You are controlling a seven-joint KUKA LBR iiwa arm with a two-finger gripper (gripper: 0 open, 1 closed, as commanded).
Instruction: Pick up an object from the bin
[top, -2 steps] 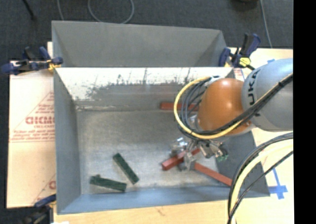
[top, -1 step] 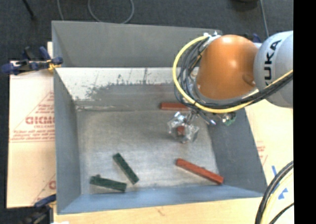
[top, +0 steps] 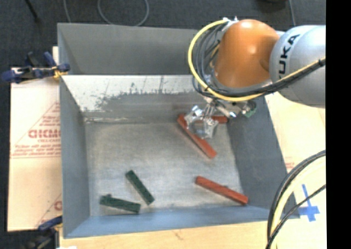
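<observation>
Looking down from above, the gripper [top: 202, 123] sits low in the bin [top: 74, 149], right at the upper end of a red bar [top: 201, 142] lying slantwise near the back right corner. Whether the tool is spread or pinching that bar, I cannot tell. The bar looks to rest on the floor, so I'd judge nothing lifted yet. A second red bar [top: 221, 190] lies front right. A green bar [top: 139, 186] and another green bar [top: 119, 204] lie front left.

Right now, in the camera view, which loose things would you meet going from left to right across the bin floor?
Lower green bar → upper green bar → upper red bar → lower red bar.
</observation>
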